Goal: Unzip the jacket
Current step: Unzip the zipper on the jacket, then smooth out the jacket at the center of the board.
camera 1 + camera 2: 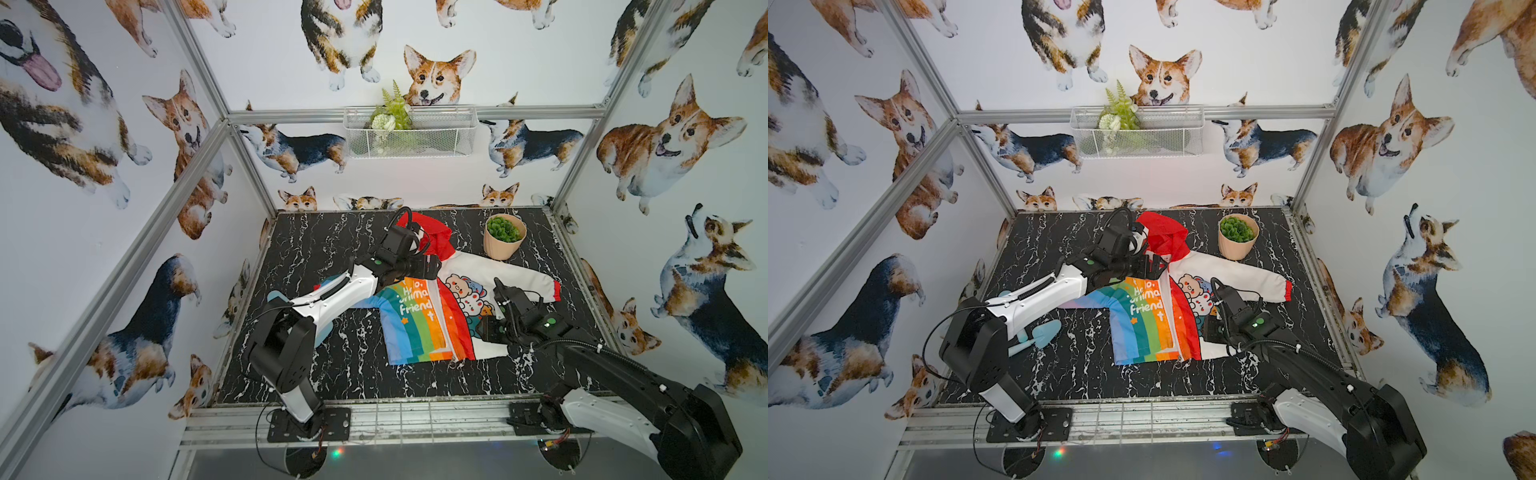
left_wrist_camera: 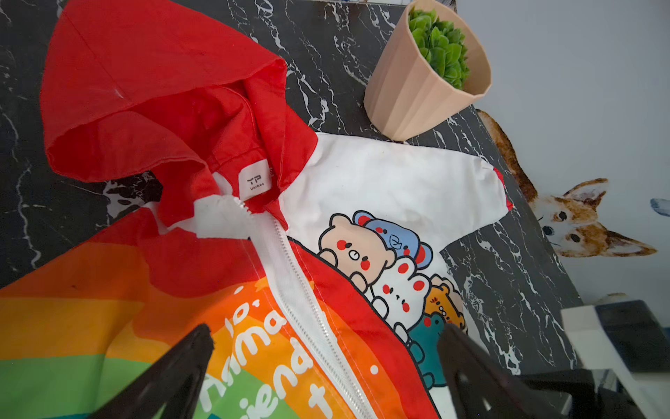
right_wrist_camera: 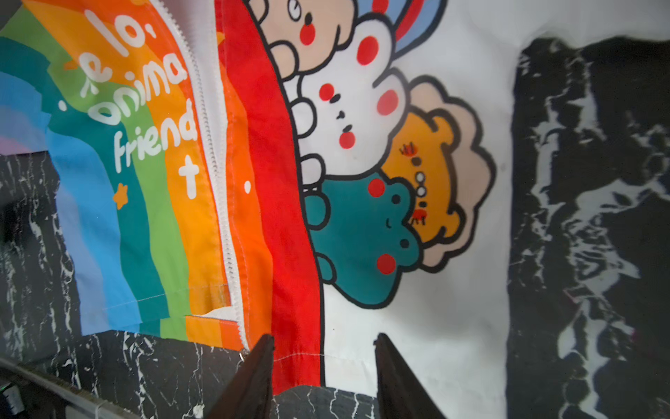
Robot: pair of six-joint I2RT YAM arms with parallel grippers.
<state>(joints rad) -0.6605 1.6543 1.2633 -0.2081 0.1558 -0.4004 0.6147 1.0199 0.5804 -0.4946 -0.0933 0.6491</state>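
Child's thin jacket (image 1: pixel 415 324) with red hood, rainbow-striped half and white cartoon-animal half lies flat on the black marble-patterned counter (image 1: pixel 332 374) in both top views. Its hood points toward the back wall, near a beige ribbed pot (image 1: pixel 504 237) of green leaves. Left wrist view: the left fingers (image 2: pixel 181 362) stand wide apart above the white lettering and white zip (image 2: pixel 290 275), holding nothing. Right wrist view: the right fingers (image 3: pixel 253 377) stand partly apart at the bottom hem, straddling its red strip without clamping it.
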